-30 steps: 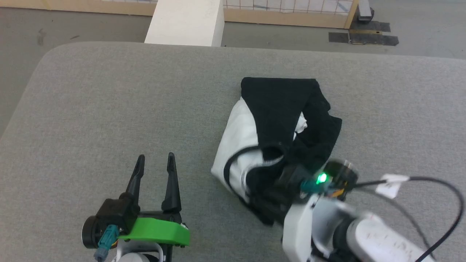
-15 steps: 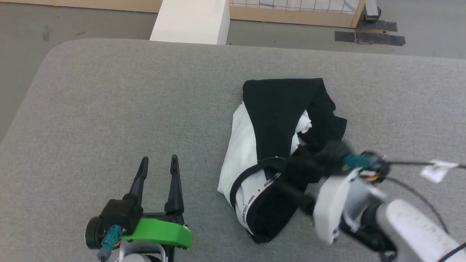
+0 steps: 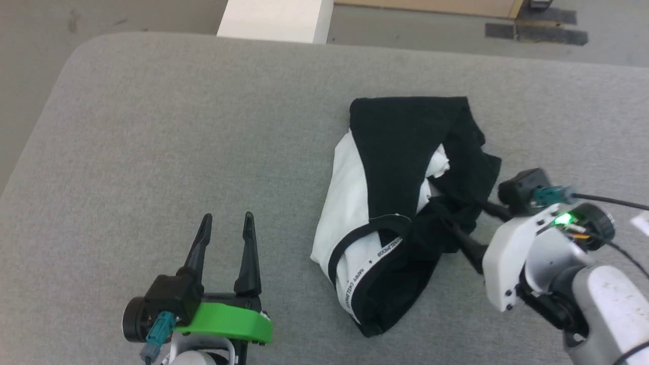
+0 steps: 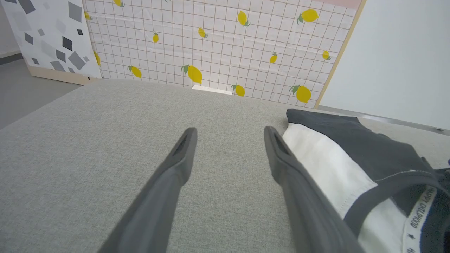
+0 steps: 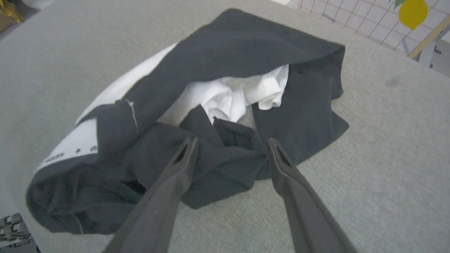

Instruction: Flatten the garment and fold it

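Right gripper [image 5: 231, 142] swung round to right edge of garment [image 3: 390, 147], fingers spread astride black fold; left gripper [image 3: 225, 218] unmoved, agape

Wide grey fabric surface [image 3: 177, 126] with a rounded far-left corner. Just beyond its far edge, white block [image 3: 276, 20] on grey floor [image 3: 30, 61], dark patches [image 3: 537, 33] farther right. In left wrist view, lemon-print grid panel [image 4: 218, 45] beside speckled panel [image 4: 45, 35].
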{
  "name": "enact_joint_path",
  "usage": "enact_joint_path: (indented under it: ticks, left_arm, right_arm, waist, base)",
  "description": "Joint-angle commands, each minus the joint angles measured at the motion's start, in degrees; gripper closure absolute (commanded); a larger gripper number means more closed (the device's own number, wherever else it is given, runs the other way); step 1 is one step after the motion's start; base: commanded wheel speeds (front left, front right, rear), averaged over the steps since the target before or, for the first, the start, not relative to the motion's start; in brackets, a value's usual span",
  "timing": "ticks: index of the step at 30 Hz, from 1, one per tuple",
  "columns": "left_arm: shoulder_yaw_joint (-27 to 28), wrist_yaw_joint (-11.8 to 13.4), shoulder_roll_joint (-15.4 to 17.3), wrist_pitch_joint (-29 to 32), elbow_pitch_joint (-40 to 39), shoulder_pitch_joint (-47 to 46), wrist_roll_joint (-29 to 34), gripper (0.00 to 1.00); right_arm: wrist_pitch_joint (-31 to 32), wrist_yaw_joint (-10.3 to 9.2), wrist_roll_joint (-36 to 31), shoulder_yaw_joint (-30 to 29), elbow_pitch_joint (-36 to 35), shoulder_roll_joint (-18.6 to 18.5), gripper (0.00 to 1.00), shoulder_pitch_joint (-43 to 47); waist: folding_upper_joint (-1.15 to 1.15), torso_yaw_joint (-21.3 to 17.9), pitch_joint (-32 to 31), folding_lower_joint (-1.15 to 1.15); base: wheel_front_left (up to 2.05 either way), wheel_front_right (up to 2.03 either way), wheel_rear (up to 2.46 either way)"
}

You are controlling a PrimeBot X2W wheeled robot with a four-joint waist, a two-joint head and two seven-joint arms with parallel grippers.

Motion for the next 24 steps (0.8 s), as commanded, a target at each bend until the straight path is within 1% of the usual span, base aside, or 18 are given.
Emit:
enact_joint_path:
  ticks: [1, 6, 7, 8, 9, 13, 17, 21, 24]
  left_arm:
    - [-0.10, -0.15, -0.31, -0.27, -0.05, -1.11, 0.27, 0.00]
    - [-0.33, 0.19, -0.37, -0.27, -0.10, -1.97, -0.05, 0.00]
    - [-0.30, 0.24, -0.37, -0.27, -0.07, -2.11, -0.09, 0.00]
    - [-0.25, 0.31, -0.38, -0.27, -0.04, -2.29, -0.11, 0.00]
    - [-0.21, 0.38, -0.39, -0.27, -0.02, -2.41, -0.12, 0.00]
    - [0.23, 0.80, -0.40, -0.27, 0.12, -2.39, -0.06, 0.00]
    - [0.89, 0.99, -0.41, -0.27, 0.08, -1.52, 0.08, 0.00]
    - [1.78, 0.89, -0.41, -0.27, 0.10, -0.44, 0.16, 0.00]
    - [2.41, 0.65, -0.41, -0.27, 0.20, 0.33, 0.24, 0.00]
  right_arm:
    - [0.44, -0.09, -0.33, 0.64, 0.74, 0.40, 0.00, 0.50]
    - [0.08, -0.09, -0.85, 2.62, 4.99, 1.09, 0.01, -1.04]
    - [-0.02, -0.09, -0.96, 2.79, 5.86, 1.24, 0.55, -1.34]
    - [-0.56, -0.09, -1.09, 2.88, 6.75, 1.47, 0.72, -1.81]
    - [-1.18, -0.09, -1.47, 2.87, 7.40, 1.51, 1.00, -2.22]
    - [-4.09, -0.09, -2.35, 1.72, 9.09, 2.09, 1.00, -3.73]
    - [-7.00, -0.09, -2.91, -1.35, 7.45, 1.68, 1.00, -5.38]
    - [-8.77, -0.09, -3.64, -7.39, 2.92, 0.81, 1.00, -6.77]
    - [-8.47, -0.09, -4.81, -13.78, -1.26, 0.15, 1.00, -5.68]
  waist:
    - [0.00, 1.14, 1.48, 0.00]
    - [0.00, 1.89, 2.70, 0.00]
    - [0.00, 1.94, 2.80, 0.00]
    - [0.00, 1.98, 2.89, 0.00]
    - [0.00, 1.99, 2.91, 0.00]
    - [0.00, 1.25, 2.06, 0.00]
    - [0.00, -0.46, 0.30, 0.00]
    - [0.00, -2.70, -1.82, 0.00]
    - [0.00, -4.39, -3.09, 0.00]
  base:
    - [0.00, 0.00, 0.00]
    - [0.00, 0.00, 0.00]
    - [0.00, 0.00, 0.00]
    - [0.00, 0.00, 0.00]
    - [0.00, 0.00, 0.00]
    - [0.00, 0.00, 0.00]
    - [0.00, 0.00, 0.00]
    - [0.00, 0.00, 0.00]
    - [0.00, 0.00, 0.00]
